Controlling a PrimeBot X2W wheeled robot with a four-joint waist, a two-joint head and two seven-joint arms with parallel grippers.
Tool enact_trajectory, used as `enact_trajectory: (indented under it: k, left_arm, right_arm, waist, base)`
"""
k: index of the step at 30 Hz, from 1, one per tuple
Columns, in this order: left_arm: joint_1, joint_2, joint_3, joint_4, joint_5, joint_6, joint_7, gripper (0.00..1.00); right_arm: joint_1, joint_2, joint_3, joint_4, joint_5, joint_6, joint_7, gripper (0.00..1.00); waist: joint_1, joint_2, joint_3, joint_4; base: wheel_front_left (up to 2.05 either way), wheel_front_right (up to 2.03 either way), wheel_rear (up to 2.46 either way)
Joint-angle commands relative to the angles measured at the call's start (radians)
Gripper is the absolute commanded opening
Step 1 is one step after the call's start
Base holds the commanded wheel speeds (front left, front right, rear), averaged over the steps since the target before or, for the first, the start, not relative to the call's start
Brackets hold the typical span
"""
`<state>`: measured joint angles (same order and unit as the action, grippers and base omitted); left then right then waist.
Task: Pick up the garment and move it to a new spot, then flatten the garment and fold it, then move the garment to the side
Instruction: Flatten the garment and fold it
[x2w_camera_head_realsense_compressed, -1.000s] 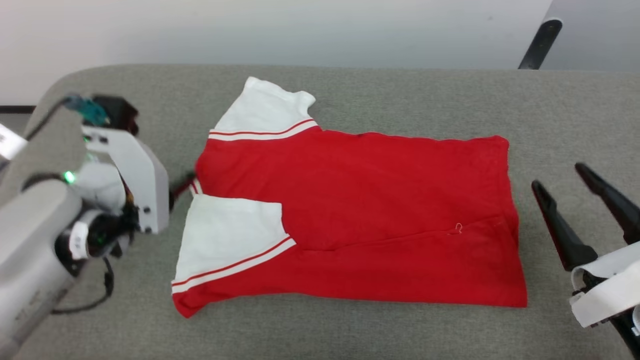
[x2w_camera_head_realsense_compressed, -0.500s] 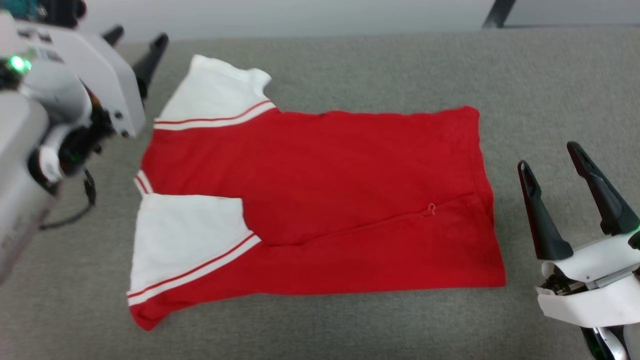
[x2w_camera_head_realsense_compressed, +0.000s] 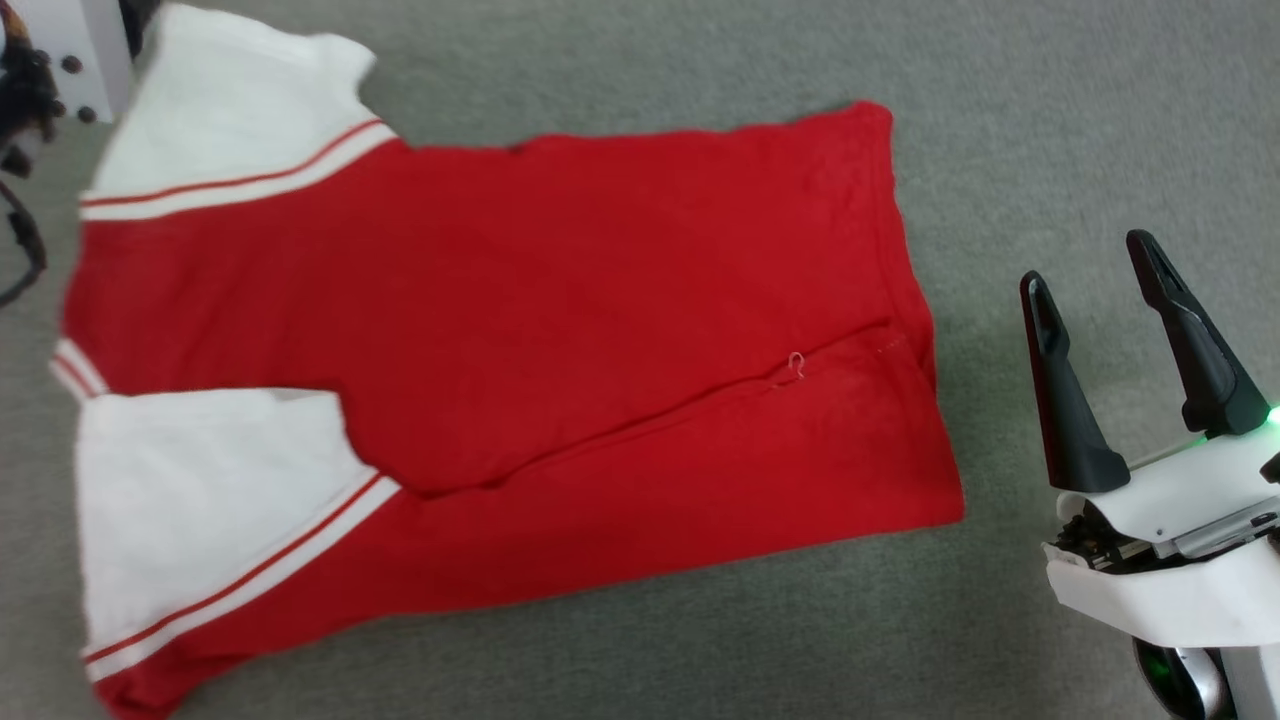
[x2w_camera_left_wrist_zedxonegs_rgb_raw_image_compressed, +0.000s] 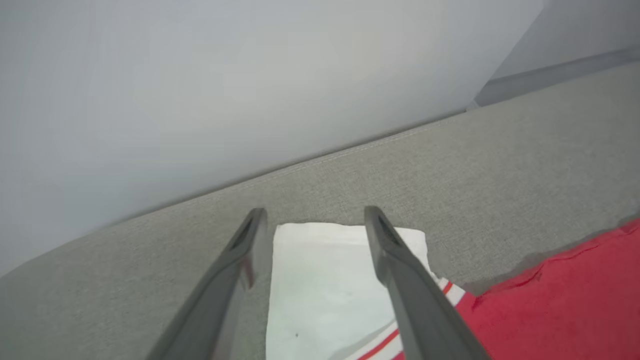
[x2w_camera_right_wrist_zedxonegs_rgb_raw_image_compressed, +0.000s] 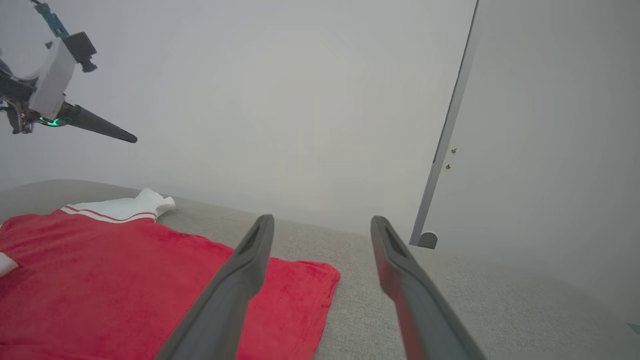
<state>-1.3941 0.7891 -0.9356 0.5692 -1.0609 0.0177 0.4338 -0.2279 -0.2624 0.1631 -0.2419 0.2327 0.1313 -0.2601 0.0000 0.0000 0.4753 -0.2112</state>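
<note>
The garment (x2w_camera_head_realsense_compressed: 560, 300) lies spread on the grey surface (x2w_camera_head_realsense_compressed: 1050, 100), to the left of the right jaws and under and ahead of the left jaws; one long edge looks already turned over onto the body, its sleeve (x2w_camera_head_realsense_compressed: 200, 480) lying across the red; so the step in hand seems to be the fold, about half made.

The left jaws stand wide apart and hold nothing; they hover above the far white sleeve (x2w_camera_left_wrist_zedxonegs_rgb_raw_image_compressed: 325, 280), which shows between and beyond the two fingers, apart from the cloth. The right jaws are likewise spread wide and empty; they sit just beside the hem edge, not touching it.

The next move probably calls for the left jaws to come down and pinch the far sleeve's edge while the right jaws take the far hem corner, so that side can be laid over evenly; a thin layer on a soft surface needs a low, shallow pinch.

The cloth is a soft, matte knit, red in the body with white sleeves and striped trim (x2w_camera_head_realsense_compressed: 240, 180); the outline is roughly oblong; a small loose thread loop (x2w_camera_head_realsense_compressed: 796, 365) sits on the fold line; the surface is coarse woven grey fabric.
</note>
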Motion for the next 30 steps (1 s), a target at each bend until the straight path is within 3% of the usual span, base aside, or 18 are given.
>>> enact_trajectory:
  k: [1,6,13,18,25,26,27,28,29,30]
  left_arm:
    - [-0.017,0.002,0.000,0.014,-0.008,-0.006,0.021,1.00]
    - [-0.061,0.012,-0.036,0.072,-0.007,-0.022,0.166,1.00]
    - [-0.122,0.032,-0.074,0.135,0.008,0.003,0.333,1.00]
    - [-0.148,0.048,-0.103,0.174,0.021,0.030,0.451,1.00]
    - [-0.153,0.043,-0.117,0.208,-0.005,0.102,0.601,1.00]
    - [-0.144,0.040,-0.116,0.213,-0.013,0.117,0.614,0.94]
    - [-0.136,0.035,-0.117,0.212,-0.017,0.125,0.624,0.71]
    - [-0.127,0.031,-0.117,0.211,-0.024,0.133,0.628,0.45]
    - [-0.116,0.026,-0.117,0.212,-0.028,0.142,0.634,0.00]
    - [-0.105,0.023,-0.116,0.212,-0.035,0.150,0.636,0.00]
  right_arm:
    - [-0.009,0.009,-0.004,-0.003,-0.001,-0.001,-0.004,1.00]
    - [-0.009,0.022,0.001,-0.006,0.005,-0.001,-0.004,1.00]
    - [-0.019,0.021,0.006,0.001,0.028,-0.001,-0.004,1.00]
    - [-0.016,0.016,0.001,0.007,0.043,-0.001,-0.004,1.00]
    - [-0.025,0.011,-0.003,0.013,0.069,-0.001,-0.004,1.00]
    - [-0.028,0.010,-0.002,0.014,0.072,-0.001,-0.004,1.00]
    - [-0.031,0.008,-0.001,0.015,0.078,-0.001,-0.004,1.00]
    - [-0.032,0.006,0.004,0.017,0.084,-0.001,-0.004,1.00]
    - [-0.032,0.003,0.007,0.019,0.091,-0.001,-0.004,1.00]
    - [-0.036,0.001,0.007,0.021,0.097,-0.001,-0.004,1.00]
  waist:
    - [0.0000,0.0000,0.085,-0.076]
    - [0.0000,0.0000,0.122,-0.098]
    - [0.0000,0.0000,0.149,-0.116]
    - [0.0000,0.0000,0.161,-0.126]
    - [0.0000,0.0000,0.180,-0.136]
    - [0.0000,0.0000,0.183,-0.137]
    - [0.0000,0.0000,0.186,-0.137]
    - [0.0000,0.0000,0.189,-0.137]
    - [0.0000,0.0000,0.192,-0.136]
    - [0.0000,0.0000,0.193,-0.136]
  base:
    - [0.00,0.00,0.00]
    - [0.00,0.00,0.00]
    - [0.00,0.00,0.00]
    - [0.00,0.00,0.00]
    - [0.00,0.00,0.00]
    - [0.00,0.00,0.00]
    - [0.00,0.00,0.00]
    - [0.00,0.00,0.00]
    - [0.00,0.00,0.00]
    - [0.00,0.00,0.00]
